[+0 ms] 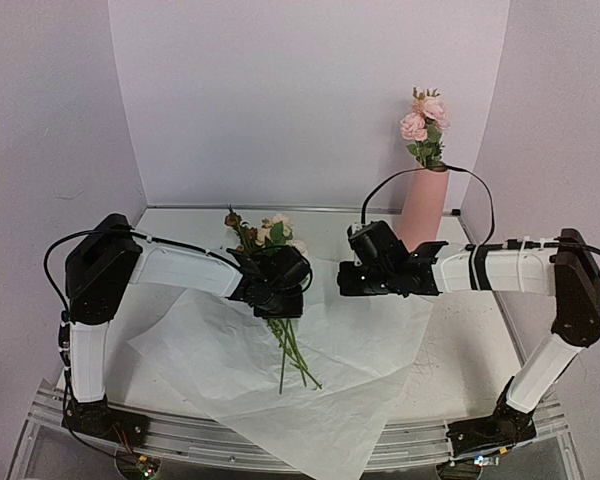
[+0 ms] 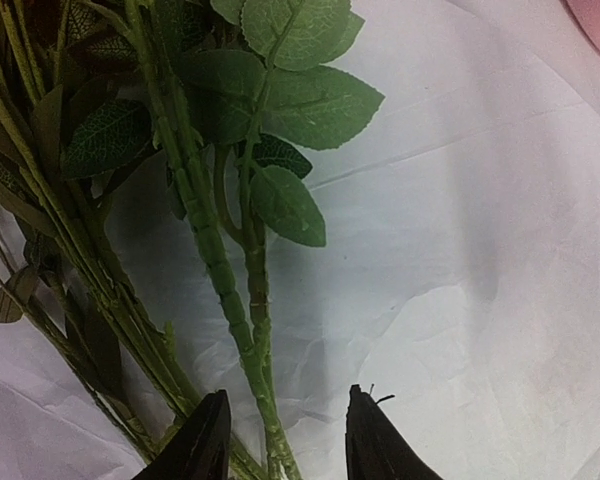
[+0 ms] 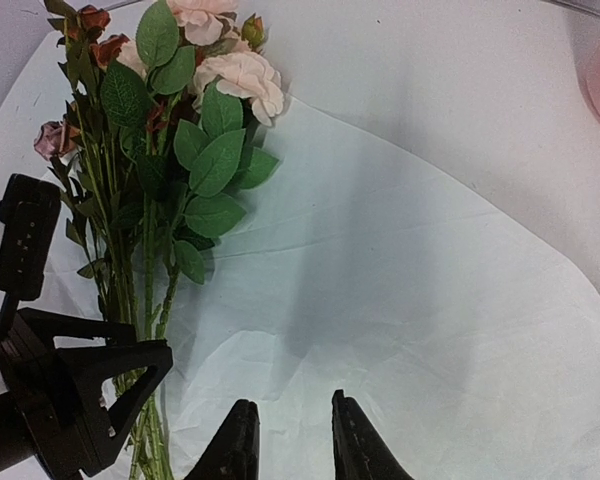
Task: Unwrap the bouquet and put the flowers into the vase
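The left gripper (image 2: 285,440) straddles the stiff stems of the light, floppy flowers (image 3: 225,75), likely the best hold, grip uncertain; the right gripper (image 3: 290,440) is narrowly parted, empty.

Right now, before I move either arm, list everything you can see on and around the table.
flowers: one bunch, cream, pale pink and mauve-brown blooms with green stems and leaves, lying on the paper left of centre
paper: one sheet, white, creased, spread open on the table under the flowers
vase: one, matte pink, upright at the far right
pink roses: one pair, brighter pink, standing in the vase
table: one, white
backdrop: pale panels behind and at both sides
left gripper: one, black, jaws apart astride the lower stems
right gripper: one, black, jaws apart and empty, above the paper right of the flowers
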Motion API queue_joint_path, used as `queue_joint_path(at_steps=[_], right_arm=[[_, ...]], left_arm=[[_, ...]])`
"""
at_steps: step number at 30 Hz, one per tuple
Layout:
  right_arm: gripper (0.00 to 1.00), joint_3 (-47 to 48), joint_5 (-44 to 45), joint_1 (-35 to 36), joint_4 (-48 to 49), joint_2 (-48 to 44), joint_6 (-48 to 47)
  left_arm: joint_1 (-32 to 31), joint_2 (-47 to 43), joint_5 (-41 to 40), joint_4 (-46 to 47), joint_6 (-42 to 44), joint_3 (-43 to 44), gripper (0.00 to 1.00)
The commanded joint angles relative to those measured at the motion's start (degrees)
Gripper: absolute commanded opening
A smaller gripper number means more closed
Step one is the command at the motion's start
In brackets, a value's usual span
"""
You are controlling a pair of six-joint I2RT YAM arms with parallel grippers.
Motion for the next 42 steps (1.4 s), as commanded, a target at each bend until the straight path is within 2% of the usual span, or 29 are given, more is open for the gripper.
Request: queue_joint_path(at_steps=[1,10,19,22,33,42], right_arm=[[0.27,-0.5,1.3,-0.5,-0.4,-2.6,0.0],[0.27,-0.5,1.3,-0.6,-0.4,-2.7,-0.1],[0.27,-0.7,1.4,-0.9,-0.4,-3.3,-0.2],[0.27,-0.8,1.4,-0.8,-0.4,-3.4,-0.1],[0.27,-0.2,-0.2,-0.9,-0.4,-2.2,0.3],[0.3,2.5,-7.6,-1.0,0.7,-4.2,-1.5]], left_arm=[[0.4,0.8,-1.1,-0.5,0.9,2.4,0.39],[0.4,2.7,-1.5,-0.6,1.5,3.8,0.32],[0.5,3.5,-4.1,-3.4,0.8,5.2,0.06],[0.4,2.5,-5.9,-5.8,-0.1,5.8,0.0],[0.4,-7.9,-7.9,-7.3,-1.0,2.0,0.0],[0.2,-21.8,-10.6,-7.0,-0.5,-2.2,0.0]])
